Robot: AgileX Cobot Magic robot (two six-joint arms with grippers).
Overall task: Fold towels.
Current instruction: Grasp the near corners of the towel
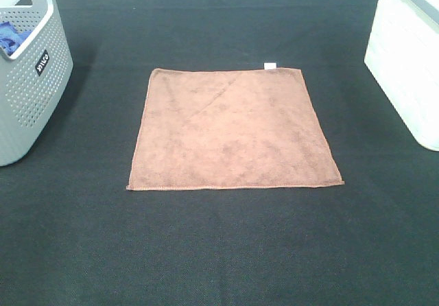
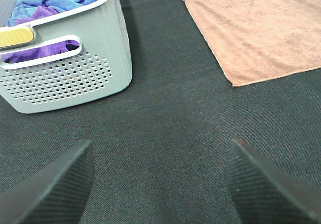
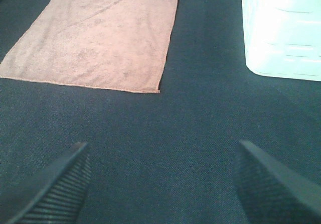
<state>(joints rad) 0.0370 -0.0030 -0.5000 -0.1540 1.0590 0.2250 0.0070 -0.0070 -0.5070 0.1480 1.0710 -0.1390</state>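
A reddish-brown square towel [image 1: 233, 129] lies flat and unfolded in the middle of the dark table, with a small white tag [image 1: 269, 65] at its far edge. It also shows in the left wrist view [image 2: 261, 30] and in the right wrist view [image 3: 95, 38]. Neither gripper shows in the high view. My left gripper [image 2: 160, 184] is open and empty, hovering over bare table short of the towel's near left corner. My right gripper [image 3: 160, 184] is open and empty, short of the towel's near right corner.
A grey perforated basket [image 1: 27, 79] holding blue and purple cloths [image 2: 50, 0] stands at the left edge. A white bin [image 1: 408, 59] stands at the right edge. The dark table cloth [image 1: 219, 251] spreads around the towel.
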